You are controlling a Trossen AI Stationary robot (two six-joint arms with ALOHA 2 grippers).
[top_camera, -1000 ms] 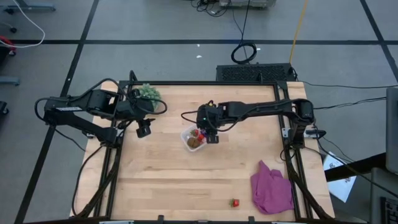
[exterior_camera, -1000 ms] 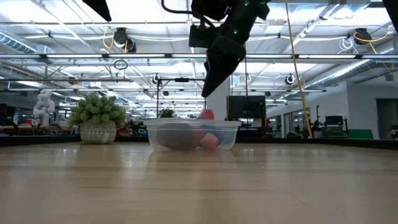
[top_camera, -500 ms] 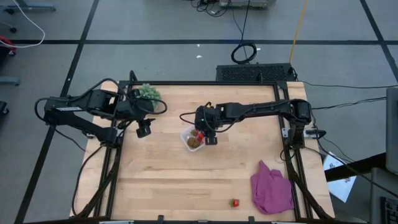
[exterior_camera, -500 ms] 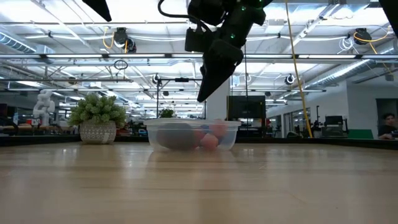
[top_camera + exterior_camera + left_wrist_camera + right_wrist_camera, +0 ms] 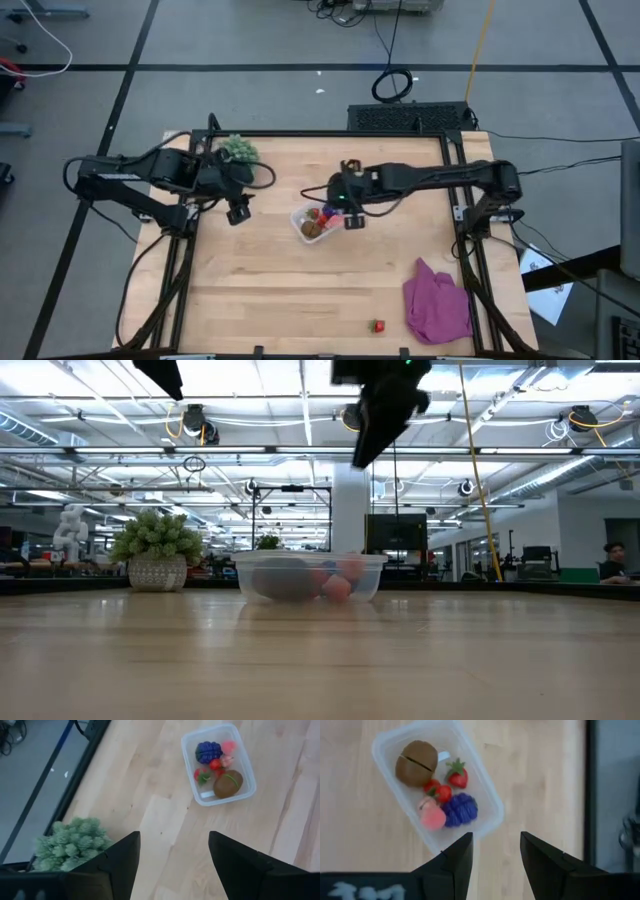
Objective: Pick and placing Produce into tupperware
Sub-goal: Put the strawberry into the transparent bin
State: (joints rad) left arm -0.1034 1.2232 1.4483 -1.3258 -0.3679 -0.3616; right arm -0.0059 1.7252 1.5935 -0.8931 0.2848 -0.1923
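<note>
We note the right gripper (image 5: 352, 222), fingers spread and empty, has lifted off the tupperware (image 5: 311, 223) at frame centre, its pink fruit (image 5: 432, 816) now inside, while a red strawberry (image 5: 377, 325) at lower centre waits; left gripper (image 5: 236, 212) idles spread, its fingertips in view.

The right gripper (image 5: 352, 221) has risen and withdrawn from over the tupperware (image 5: 312, 222)

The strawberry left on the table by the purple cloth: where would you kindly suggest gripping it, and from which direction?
Come straight down on the strawberry and pinch its red body across the width. It lies alone on bare wood, just clear of the cloth, so the fingers have room on both sides. It is too small here to tell its orientation.
</note>
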